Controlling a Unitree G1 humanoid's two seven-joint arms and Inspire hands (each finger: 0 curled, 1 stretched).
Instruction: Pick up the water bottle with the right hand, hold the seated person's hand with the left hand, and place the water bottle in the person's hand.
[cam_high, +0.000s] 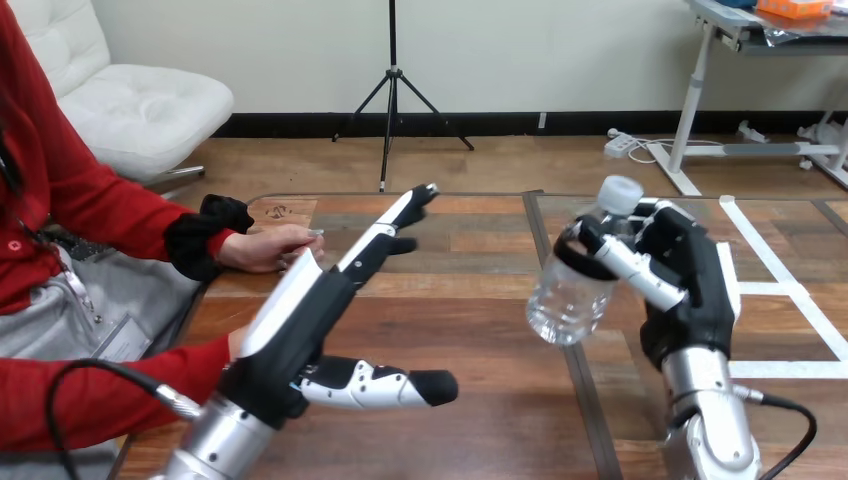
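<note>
A humanoid robot's right hand (690, 285), black with white shells, grips a clear plastic water bottle with a white cap (568, 290) over the right half of a wooden table (470, 330). Its fingers and thumb are wrapped around the bottle's upper part. The bottle is tilted, with its cap leaning up toward the far right and its base pointing down to the near left. Whether the base touches the tabletop cannot be told.

At the left, the robot's left hand (300, 320) is spread open. Its fingers are stretched straight toward the far side of the table, its thumb juts out to the right, and it holds nothing.

Just left of those fingertips, the seated person's hand (262, 247) lies on the table's far left edge. It comes out of a red sleeve with a black cuff and stays apart from the robot's fingers.

A second red sleeve (100, 400) reaches in at the near left, and its hand is mostly hidden behind the robot's left forearm. White tape lines (790, 290) mark the tabletop to the right of the bottle-holding hand, well apart from the person.
</note>
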